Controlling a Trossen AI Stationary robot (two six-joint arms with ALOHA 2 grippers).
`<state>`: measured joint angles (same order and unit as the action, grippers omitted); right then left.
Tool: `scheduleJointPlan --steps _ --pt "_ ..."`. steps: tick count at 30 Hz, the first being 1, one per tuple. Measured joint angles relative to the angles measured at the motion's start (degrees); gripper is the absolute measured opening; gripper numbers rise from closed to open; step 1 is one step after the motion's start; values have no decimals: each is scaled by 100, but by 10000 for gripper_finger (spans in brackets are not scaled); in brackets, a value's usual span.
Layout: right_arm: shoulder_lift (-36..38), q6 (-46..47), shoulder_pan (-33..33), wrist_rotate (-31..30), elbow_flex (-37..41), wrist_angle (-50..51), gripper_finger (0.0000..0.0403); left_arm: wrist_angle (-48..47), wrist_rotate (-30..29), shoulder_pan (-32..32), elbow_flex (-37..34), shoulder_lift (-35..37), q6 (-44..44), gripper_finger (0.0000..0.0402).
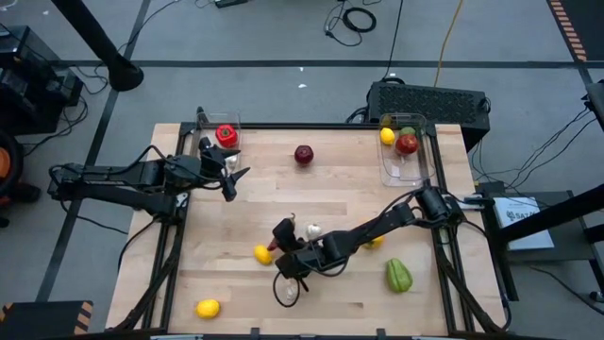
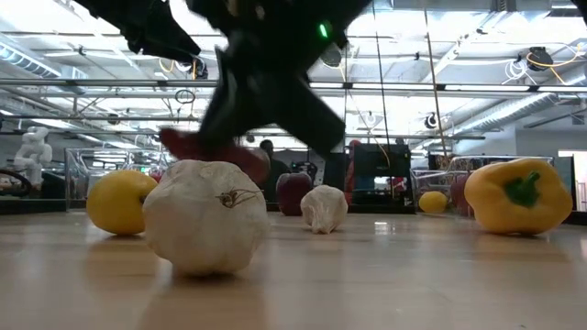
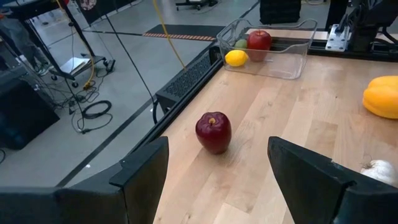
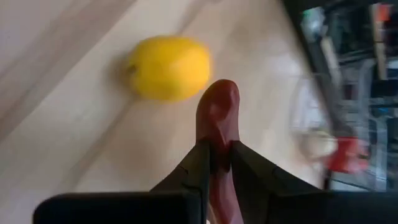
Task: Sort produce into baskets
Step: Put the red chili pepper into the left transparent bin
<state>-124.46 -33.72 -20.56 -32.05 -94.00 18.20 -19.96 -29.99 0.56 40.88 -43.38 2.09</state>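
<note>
Garlic (image 2: 205,217) sits foremost; behind it the right gripper (image 4: 217,163) clamps a red chili (image 4: 219,118) beside a lemon (image 4: 169,68); left gripper (image 3: 214,180) gapes, empty.

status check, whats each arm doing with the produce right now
Right gripper jaws shut on red chili, mid-table beside a lemon. Left gripper open, empty, near left basket. Nothing blocking.

right tool (image 1: 282,247) | lemon (image 1: 263,253) beside | garlic (image 1: 312,229) near
</note>
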Motion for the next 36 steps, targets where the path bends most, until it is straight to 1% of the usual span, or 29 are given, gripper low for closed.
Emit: scheduleJointPlan --steps 4,8,13,17,20,22,24,26,28,30,33,36 --pt "0 54 -59 -263 -565 302 52 13 70 -2 0 0 -142 281" --pt "41 264 -58 -255 -1251 882 52 162 113 -80 0 2 -248 281" --pt "131 705 74 -146 -2225 1989 52 231 131 -365 1 22 -477 281" --pt "504 1316 308 460 -2694 3033 52 327 133 -609 2 37 -597 281" --pt "989 1777 571 1143 -2745 3578 52 415 163 -712 2 35 -607 281" --pt "1287 2005 788 1722 -2747 3655 52 485 303 -750 2 33 -604 281" --pt "1541 2201 997 2253 -2747 3833 52 518 616 -756 2 2 -582 281" --pt "1716 2292 1209 2731 -2747 3853 52 520 895 -762 2 -17 -553 281" --pt "1822 2250 1399 3097 -2720 3843 52 666 1003 -788 3 -107 -504 281" --pt "1895 2063 1594 3325 -2637 3723 52 761 1025 -813 4 -220 -471 281" --pt "1949 1848 1922 3711 -2504 3345 52 1217 1022 -844 4 -442 -569 281" --pt "1965 1825 2279 4493 -2425 2957 52 1637 1018 -920 4 -644 -695 281"
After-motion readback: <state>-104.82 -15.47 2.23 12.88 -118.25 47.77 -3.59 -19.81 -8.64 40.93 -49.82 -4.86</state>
